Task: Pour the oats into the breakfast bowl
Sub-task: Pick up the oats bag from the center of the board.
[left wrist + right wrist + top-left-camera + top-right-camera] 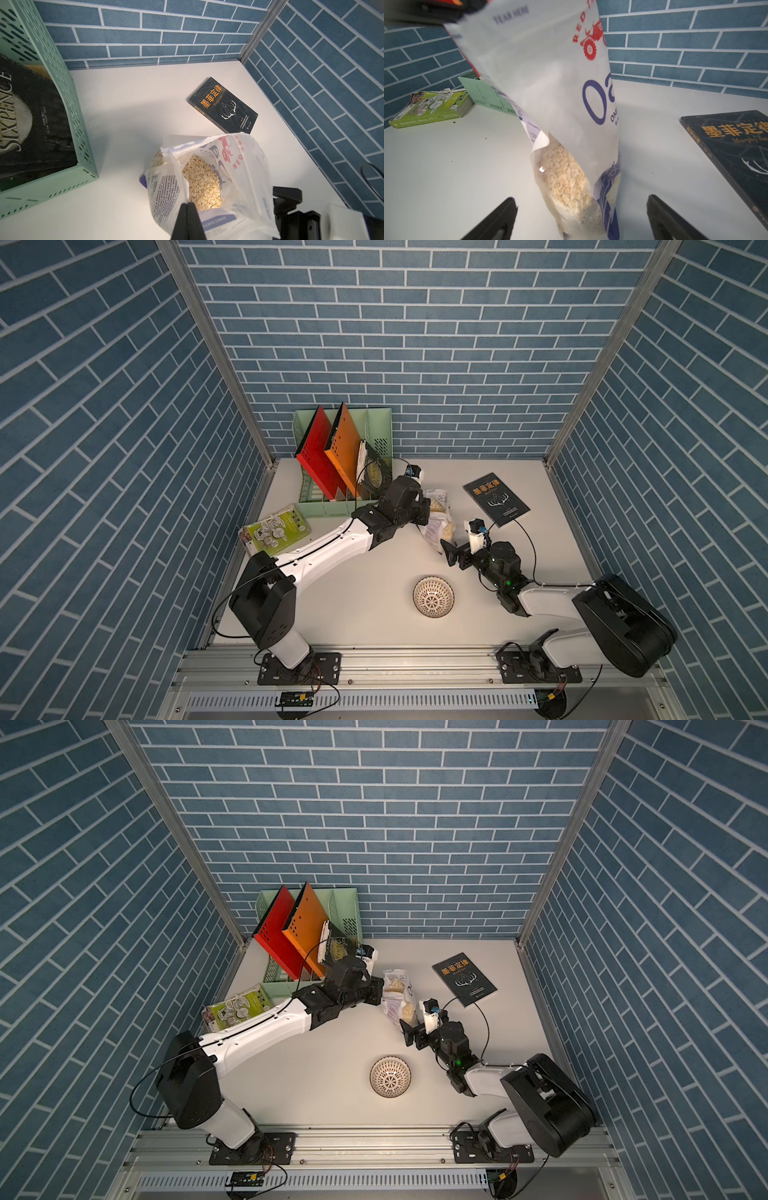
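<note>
Left hand [188,207] was clenched on the top edge of the white plastic "Oats" pouch [550,83], held upright, slightly tilted, mouth open, with pale beige oat flakes [202,182] inside. Right hand [581,199] was released, its jaws wide either side of the pouch's lower part. The small round white patterned bowl [433,596] sat empty on the white desk [353,593], well apart. Risks judged: thin film slipping from the pinch, and the wide mouth overshooting the narrower bowl and scattering flakes.

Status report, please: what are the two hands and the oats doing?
Left hand shut on oats pouch rim. Right hand open, astride its base, not touching. Bowl empty; nothing between.
</note>
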### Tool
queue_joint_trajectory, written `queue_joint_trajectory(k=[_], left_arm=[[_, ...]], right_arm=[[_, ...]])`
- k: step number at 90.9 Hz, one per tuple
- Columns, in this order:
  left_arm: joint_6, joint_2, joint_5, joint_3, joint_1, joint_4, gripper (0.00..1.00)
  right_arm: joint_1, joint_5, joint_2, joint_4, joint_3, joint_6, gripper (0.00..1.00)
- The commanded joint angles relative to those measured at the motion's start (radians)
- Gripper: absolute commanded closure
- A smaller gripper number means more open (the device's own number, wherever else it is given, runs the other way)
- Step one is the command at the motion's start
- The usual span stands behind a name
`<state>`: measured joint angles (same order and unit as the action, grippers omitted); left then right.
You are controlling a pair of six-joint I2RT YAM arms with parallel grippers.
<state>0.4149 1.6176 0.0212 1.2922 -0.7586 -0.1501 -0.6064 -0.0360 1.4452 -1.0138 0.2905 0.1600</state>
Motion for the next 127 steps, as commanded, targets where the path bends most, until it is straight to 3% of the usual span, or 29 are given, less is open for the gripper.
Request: queue_joint_trajectory(k=[1,29,62,77,91,116,127], left_arm=[[0.003,0.010,-0.002,0.015,0.001,-0.008,1.00],[0.005,0.009,-0.001,0.011,-0.002,0.009,1.00],[0.005,0.023,-0.001,0.015,-0.004,0.006,1.00],[0.005,0.025,0.002,0.015,-0.004,0.005,1.00],[0.007,0.029,0.003,0.015,-0.004,0.005,1.00],[0.010,-0.029,0.073,-0.022,-0.005,0.018,0.99],[0.008,-0.117,0.121,-0.080,-0.005,0.043,0.86]], right_arm=[[-0.006,0.007,0.073,-0.115,0.038,0.026,0.00],[-0.006,-0.035,0.234,-0.130,0.142,0.056,0.05],[-0.006,-0.072,0.363,-0.199,0.143,0.087,0.05],[-0.005,-0.093,0.407,-0.202,0.159,0.092,0.11],[-0.005,-0.119,0.442,-0.187,0.185,0.094,0.25],[-0.002,-0.147,0.400,-0.122,0.200,0.057,0.71],[0.026,-0.178,0.337,-0.055,0.207,0.021,0.89]])
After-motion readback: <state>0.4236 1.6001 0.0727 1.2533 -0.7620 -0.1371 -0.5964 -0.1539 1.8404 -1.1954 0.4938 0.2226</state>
